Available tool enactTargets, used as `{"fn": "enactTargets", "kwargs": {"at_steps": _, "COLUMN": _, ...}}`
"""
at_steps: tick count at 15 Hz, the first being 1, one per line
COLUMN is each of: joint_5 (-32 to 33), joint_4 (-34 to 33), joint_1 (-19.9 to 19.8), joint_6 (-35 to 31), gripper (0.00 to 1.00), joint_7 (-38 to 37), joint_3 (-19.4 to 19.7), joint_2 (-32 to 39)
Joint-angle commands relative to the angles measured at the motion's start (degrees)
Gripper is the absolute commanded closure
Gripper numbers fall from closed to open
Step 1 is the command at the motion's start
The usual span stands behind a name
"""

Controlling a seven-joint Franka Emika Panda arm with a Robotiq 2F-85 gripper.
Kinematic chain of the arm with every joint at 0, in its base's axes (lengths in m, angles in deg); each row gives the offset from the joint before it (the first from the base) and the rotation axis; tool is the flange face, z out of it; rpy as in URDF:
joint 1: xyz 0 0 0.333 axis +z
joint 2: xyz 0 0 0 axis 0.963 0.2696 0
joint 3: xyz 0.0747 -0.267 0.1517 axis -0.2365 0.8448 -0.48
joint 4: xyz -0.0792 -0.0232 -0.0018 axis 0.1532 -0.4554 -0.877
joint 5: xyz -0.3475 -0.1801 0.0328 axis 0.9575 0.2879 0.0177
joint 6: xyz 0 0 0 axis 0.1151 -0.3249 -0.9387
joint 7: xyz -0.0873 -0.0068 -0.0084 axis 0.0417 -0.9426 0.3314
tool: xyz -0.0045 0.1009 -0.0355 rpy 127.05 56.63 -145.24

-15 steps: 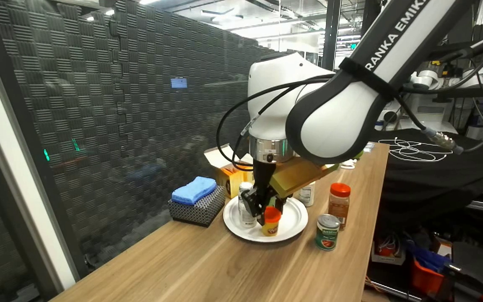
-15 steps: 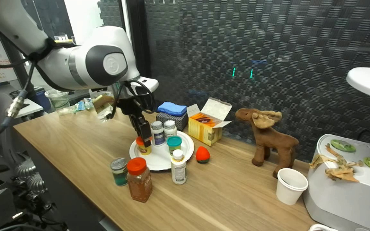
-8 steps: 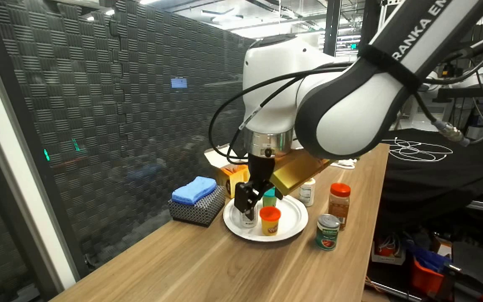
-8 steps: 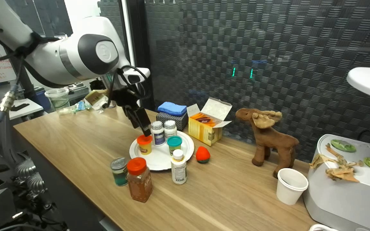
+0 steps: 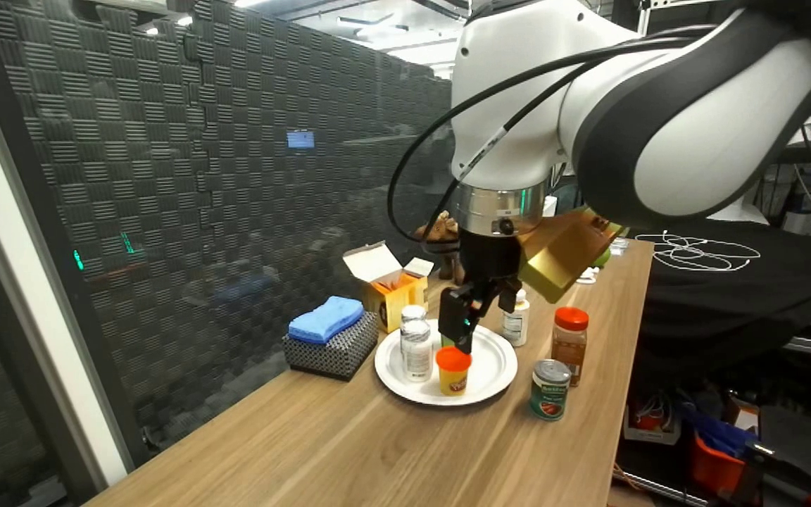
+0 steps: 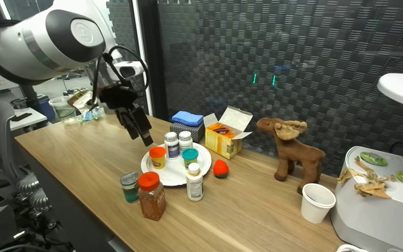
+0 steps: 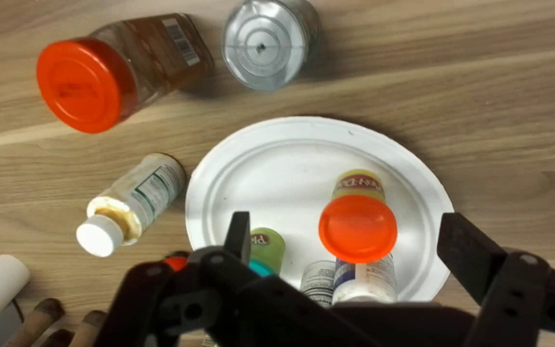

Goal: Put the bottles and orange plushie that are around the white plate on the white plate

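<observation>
By the plate (image 6: 171, 177), the claw (image 7: 345, 237) is hanging, jaws spread, gripping nothing. Jar (image 6: 152, 201) and bottle (image 6: 195, 187) are standing off the plate; I'm judging both stiff, best pinched mid-body. Plushie (image 6: 220, 169) is resting just beside the plate, likely light, squashy; I'm favouring its middle.

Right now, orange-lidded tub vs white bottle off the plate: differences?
The orange-lidded tub stands on the white plate; the white bottle on the table beside it. The tub's body is yellow, the bottle mostly white. The bottle is taller than the tub, its cap narrower. Both stand upright, capped.
</observation>
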Motion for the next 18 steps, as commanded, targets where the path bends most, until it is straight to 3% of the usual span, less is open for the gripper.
{"fn": "enactTargets", "kwargs": {"at_steps": 1, "joint_5": -3.8, "joint_4": 4.2, "joint_1": -3.6, "joint_6": -0.3, "gripper": 0.00, "joint_7": 8.2, "joint_3": -1.7, "joint_2": -3.3}}
{"fn": "enactTargets", "kwargs": {"at_steps": 11, "joint_5": -19.9, "joint_4": 4.2, "joint_1": -7.9, "joint_6": 0.7, "gripper": 0.00, "joint_7": 29.8, "joint_3": -1.8, "joint_2": -0.2}}
{"fn": "enactTargets", "kwargs": {"at_steps": 18, "joint_5": -23.9, "joint_4": 3.3, "joint_1": -8.5, "joint_6": 2.2, "gripper": 0.00, "joint_7": 34.2, "joint_3": -1.5, "joint_2": 2.7}}
